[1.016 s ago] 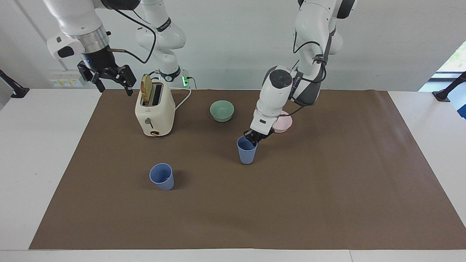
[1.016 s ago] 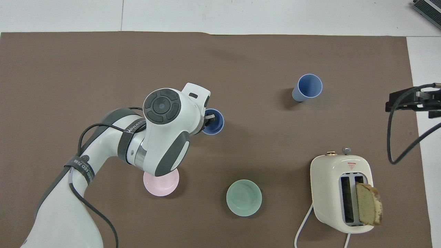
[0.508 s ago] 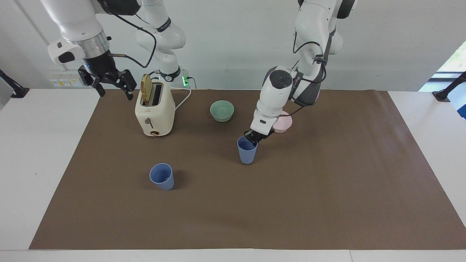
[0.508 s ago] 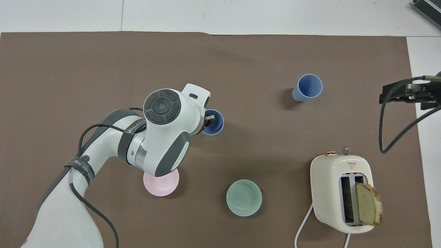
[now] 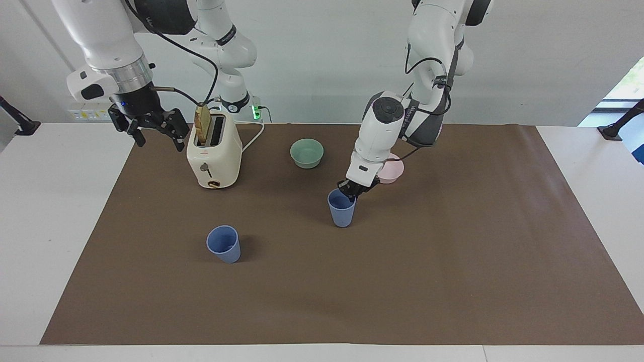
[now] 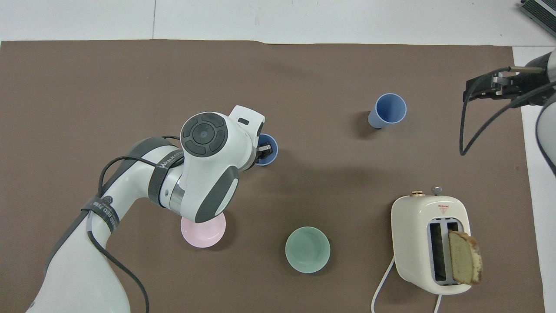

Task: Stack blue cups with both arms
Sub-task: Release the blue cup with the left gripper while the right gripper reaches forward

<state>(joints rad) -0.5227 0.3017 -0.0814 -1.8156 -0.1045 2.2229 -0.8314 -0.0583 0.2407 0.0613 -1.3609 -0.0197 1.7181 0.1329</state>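
Observation:
One blue cup [image 5: 341, 210] [image 6: 269, 157] stands upright mid-mat, mostly hidden under the left arm in the overhead view. My left gripper [image 5: 350, 191] [image 6: 263, 151] sits at the part of this cup's rim nearest the robots, reaching down into its mouth. A second blue cup [image 5: 224, 244] [image 6: 388, 110] stands alone, farther from the robots and toward the right arm's end. My right gripper [image 5: 159, 144] [image 6: 486, 82] hangs open and empty in the air beyond the toaster, over the mat at the right arm's end.
A cream toaster [image 5: 214, 158] [image 6: 430, 243] holds a bread slice [image 5: 203, 123] sticking up from one slot. A green bowl [image 5: 307, 153] [image 6: 307, 250] and a pink bowl [image 5: 393, 172] [image 6: 203, 232], partly under the left arm, lie nearer the robots than the cups.
The right gripper has come lower and moved in over the mat, away from the toaster. The left arm has barely moved, and its cup has shifted slightly in the overhead view.

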